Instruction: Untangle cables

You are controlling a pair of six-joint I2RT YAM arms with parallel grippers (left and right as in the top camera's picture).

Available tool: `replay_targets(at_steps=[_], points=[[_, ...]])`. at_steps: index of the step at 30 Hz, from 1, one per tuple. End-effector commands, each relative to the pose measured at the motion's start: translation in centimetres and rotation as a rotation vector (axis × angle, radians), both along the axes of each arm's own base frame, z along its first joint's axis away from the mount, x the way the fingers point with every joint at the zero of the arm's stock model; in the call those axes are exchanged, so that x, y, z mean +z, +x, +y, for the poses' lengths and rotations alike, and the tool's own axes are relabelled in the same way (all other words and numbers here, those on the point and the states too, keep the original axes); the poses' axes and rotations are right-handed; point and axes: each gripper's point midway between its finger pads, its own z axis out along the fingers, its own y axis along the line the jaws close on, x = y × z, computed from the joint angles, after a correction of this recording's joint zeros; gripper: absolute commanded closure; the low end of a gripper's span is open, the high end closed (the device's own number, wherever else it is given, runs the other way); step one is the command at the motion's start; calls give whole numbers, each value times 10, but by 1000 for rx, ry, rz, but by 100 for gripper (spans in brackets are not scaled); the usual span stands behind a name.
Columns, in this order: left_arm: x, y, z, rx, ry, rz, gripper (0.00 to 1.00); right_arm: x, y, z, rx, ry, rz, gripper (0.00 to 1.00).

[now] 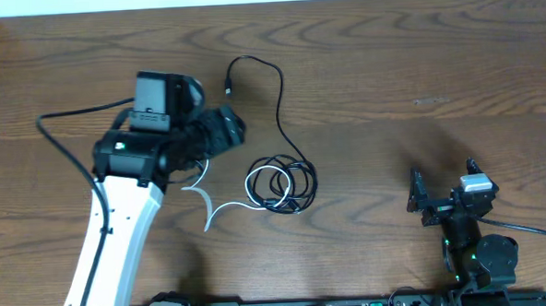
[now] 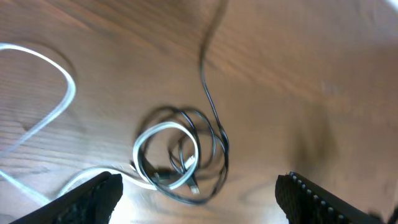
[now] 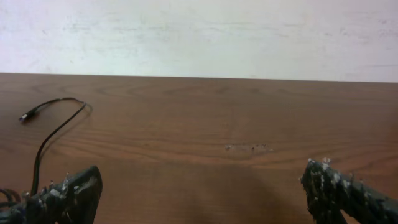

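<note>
- Cables [image 1: 279,185] lie in a small tangled coil near the middle of the tabletop [image 1: 389,56], a little toward the robot-side edge.
- White and black loops overlap in the coil. How many black cords are wound into it cannot be told.
- The white cord [image 1: 222,209] leaves the coil on its left side. It bends across the wood toward the left arm and part of it passes under that arm.
- In the left wrist view the white cord [image 2: 62,87] makes a wide open loop to the left of the coil.
- A black cord [image 1: 280,106] runs from the coil toward the far edge, arches over and ends in a small plug [image 1: 229,88] lying on the wood.
- The left gripper [image 1: 224,129] hangs just left of the coil, toward the far edge. Its fingers [image 2: 93,196] are spread wide with nothing between them, and the coil shows on the wood below.
- The right gripper [image 1: 443,184] is well apart from the cables, by the robot-side edge on the right. Its fingers [image 3: 329,183] are spread wide and hold nothing.
- In the right wrist view the black cord [image 3: 56,130] and its plug [image 3: 25,116] show at the left.
</note>
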Motion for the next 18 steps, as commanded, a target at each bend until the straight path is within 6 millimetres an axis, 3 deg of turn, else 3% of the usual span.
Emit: replay_targets(at_steps=[1,5,11,13,15,18], points=[[-17,-13,-16,-150,69,38,16,-1,0,1,1,10,1,1],[-49,-18,2,-126,265,135,17,-1,0,1,1,10,0,1],[-100,-24,-2,-185,338,322,17,-1,0,1,1,10,1,1],[-118,-25,-1,-208,358,378,21,-1,0,1,1,10,0,1],[-132,-25,-1,-228,371,420,31,-1,0,1,1,10,0,1],[-152,-25,-2,-241,383,474,33,-1,0,1,1,10,0,1]])
